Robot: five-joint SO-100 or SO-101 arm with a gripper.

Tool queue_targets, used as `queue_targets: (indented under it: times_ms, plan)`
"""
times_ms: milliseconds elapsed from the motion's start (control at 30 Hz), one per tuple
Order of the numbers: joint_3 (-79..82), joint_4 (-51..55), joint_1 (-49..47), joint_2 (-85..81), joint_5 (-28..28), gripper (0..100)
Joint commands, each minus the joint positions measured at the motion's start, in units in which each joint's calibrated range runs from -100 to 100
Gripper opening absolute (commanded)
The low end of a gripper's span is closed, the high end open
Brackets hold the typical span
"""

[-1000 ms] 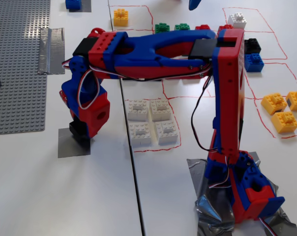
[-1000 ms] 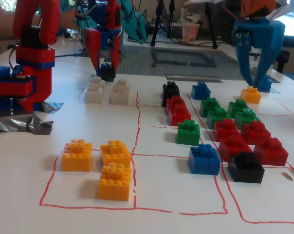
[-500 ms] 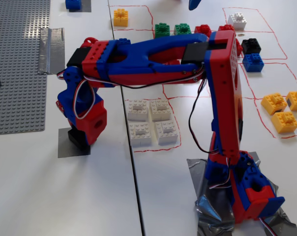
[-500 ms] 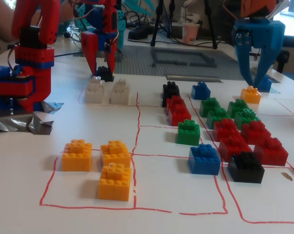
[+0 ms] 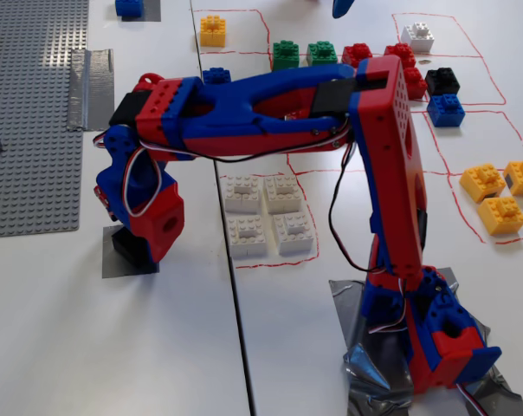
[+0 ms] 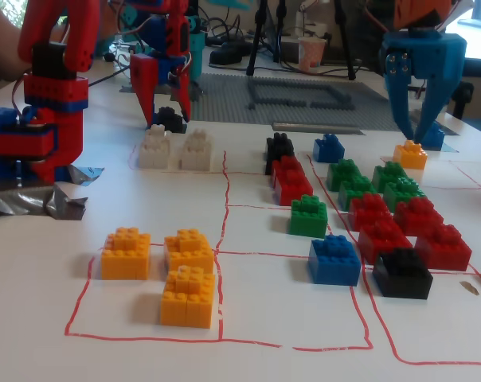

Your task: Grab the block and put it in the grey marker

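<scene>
A black studded block (image 5: 125, 247) rests on the flat dark-grey square marker (image 5: 112, 269) at the lower left of a fixed view. My red and blue gripper (image 5: 137, 251) points straight down onto it. In the other fixed view the block (image 6: 170, 120) sits between the two fingertips of the gripper (image 6: 167, 121), one jaw on each side, closed against it. The arm stretches from its base (image 5: 435, 347) at the lower right across to the marker. Another black brick (image 5: 442, 81) lies in the red-lined grid, also in the other fixed view (image 6: 401, 273).
A large grey studded baseplate (image 5: 32, 113) lies at the left, with crinkled silver tape (image 5: 93, 87) beside it. Several white bricks (image 5: 268, 215) sit close to the right of the marker. Yellow, red, green and blue bricks fill the grid. A second blue gripper (image 6: 424, 127) hangs at the far right.
</scene>
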Motion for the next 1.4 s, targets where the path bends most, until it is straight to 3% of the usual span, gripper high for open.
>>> queue_targets:
  times_ms: [0,800,1067,1367]
  plan:
    - [-5.4,1.5,-0.6,-2.4,0.6,35]
    - [-12.7,12.7,0.4,-11.2,1.7,36]
    - [-16.5,16.4,2.5,-13.9,2.9,30]
    - [-15.2,17.5,7.8,-20.9,4.8,16]
